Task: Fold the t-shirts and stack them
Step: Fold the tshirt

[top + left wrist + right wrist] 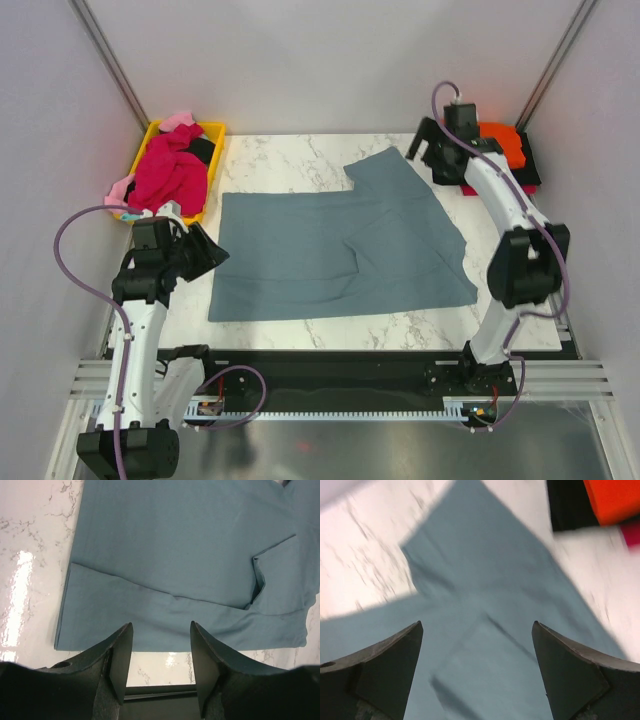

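Marble table (300, 150) is being used as the work surface, with grey walls closing it in. The blue shirt (340, 250) is lying spread at its middle, partly folded, one sleeve pointing to the far side. The left gripper (161, 630) is being held parted and empty beside the shirt's left edge. The right gripper (477, 630) is being held wide apart, also empty, over the far sleeve.

A fold is judged to be in hand. To do it well, both layers should be pinched at the edge, raised only slightly and carried across evenly, so that the wrinkle near the middle is being smoothed out, not trapped.

Only from above are the tray (150, 135) with the magenta shirt (170, 170) at far left, and the orange shirt (500, 140) at far right, being shown together. A turned-over band along the shirt's edge is being shown clearly by the left wrist view alone. In the blurred right wrist view, a black shirt (567, 505) is being shown under the orange one.
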Motion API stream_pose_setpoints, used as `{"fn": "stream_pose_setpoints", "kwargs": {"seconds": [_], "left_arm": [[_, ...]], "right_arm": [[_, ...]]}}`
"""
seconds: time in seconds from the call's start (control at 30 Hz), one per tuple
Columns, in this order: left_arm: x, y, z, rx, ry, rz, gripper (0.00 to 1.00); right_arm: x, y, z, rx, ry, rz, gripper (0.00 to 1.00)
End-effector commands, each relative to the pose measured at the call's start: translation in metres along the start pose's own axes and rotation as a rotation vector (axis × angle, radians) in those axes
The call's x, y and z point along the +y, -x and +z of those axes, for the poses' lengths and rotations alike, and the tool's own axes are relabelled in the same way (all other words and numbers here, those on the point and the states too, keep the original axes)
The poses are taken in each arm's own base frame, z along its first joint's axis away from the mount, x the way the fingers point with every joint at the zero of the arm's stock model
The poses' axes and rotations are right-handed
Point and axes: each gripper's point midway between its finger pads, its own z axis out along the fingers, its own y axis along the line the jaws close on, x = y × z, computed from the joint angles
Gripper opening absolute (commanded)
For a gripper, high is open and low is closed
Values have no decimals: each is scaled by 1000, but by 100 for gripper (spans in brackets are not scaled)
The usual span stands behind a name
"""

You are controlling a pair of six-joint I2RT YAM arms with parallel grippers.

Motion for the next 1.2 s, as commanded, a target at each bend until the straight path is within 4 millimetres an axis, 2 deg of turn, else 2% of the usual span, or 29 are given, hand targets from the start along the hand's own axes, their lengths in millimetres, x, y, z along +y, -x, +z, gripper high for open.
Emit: {"fn": "stream_pose_setpoints", "kwargs": {"seconds": [0.0, 0.03, 0.07, 0.1, 0.13, 0.17, 0.2, 0.27, 0.3, 0.37, 0.4, 0.47, 0.5, 0.6, 0.67, 0.77, 0.83, 0.9, 1.0, 1.03, 1.07, 1.13, 1.17], "left_arm": [[-11, 8, 3, -34, -73, 55, 57], [-10, 9, 2, -40, -69, 53, 56], [-11, 9, 1, -43, -73, 55, 56], [-11, 9, 0, -52, -74, 57, 55], [-11, 11, -2, -61, -73, 54, 55], [-11, 10, -2, -63, -71, 55, 55], [-10, 10, -3, -68, -69, 55, 55], [-12, 12, -7, -93, -77, 59, 55], [-11, 14, -8, -107, -71, 58, 55], [-12, 15, -12, -125, -78, 61, 55], [-13, 16, -13, -132, -83, 62, 55], [-14, 16, -15, -139, -89, 66, 55], [-13, 16, -14, -140, -85, 64, 55], [-12, 15, -12, -132, -81, 60, 55], [-13, 15, -12, -127, -84, 61, 55], [-13, 15, -13, -132, -84, 62, 54], [-13, 15, -13, -134, -84, 63, 55], [-13, 16, -13, -136, -85, 64, 54], [-14, 15, -13, -135, -87, 65, 54], [-14, 15, -14, -138, -88, 67, 54], [-14, 15, -14, -137, -86, 64, 54], [-14, 16, -14, -140, -87, 66, 54], [-14, 15, -14, -138, -88, 66, 54]], "right_arm": [[40, 62, 33, -92, 6, -138, 98], [37, 51, 77, -36, -19, -161, 98], [59, 80, 79, -100, 33, -190, 98], [52, 67, 119, -61, 2, -202, 98], [55, 72, 133, -74, 5, -212, 98], [72, 100, 132, -147, 44, -228, 98], [64, 86, 167, -119, 27, -233, 98], [76, 100, 181, -179, 65, -236, 98], [78, 101, 199, -215, 68, -233, 98], [79, 101, 213, -250, 73, -238, 98], [74, 96, 229, -259, 54, -243, 97], [73, 99, 238, -284, 46, -243, 96], [70, 94, 250, -285, 42, -241, 96], [71, 85, 267, -291, 66, -231, 95], [76, 84, 270, -308, 71, -240, 94], [82, 71, 279, -294, 84, -250, 91], [83, 54, 285, -257, 82, -267, 87], [81, 41, 288, -229, 60, -295, 85], [76, 35, 288, -216, 37, -305, 81], [75, 34, 289, -213, 32, -306, 78], [73, 34, 290, -213, 29, -305, 68], [73, 33, 290, -212, 24, -299, 58], [72, 33, 290, -211, 20, -299, 49]]}}
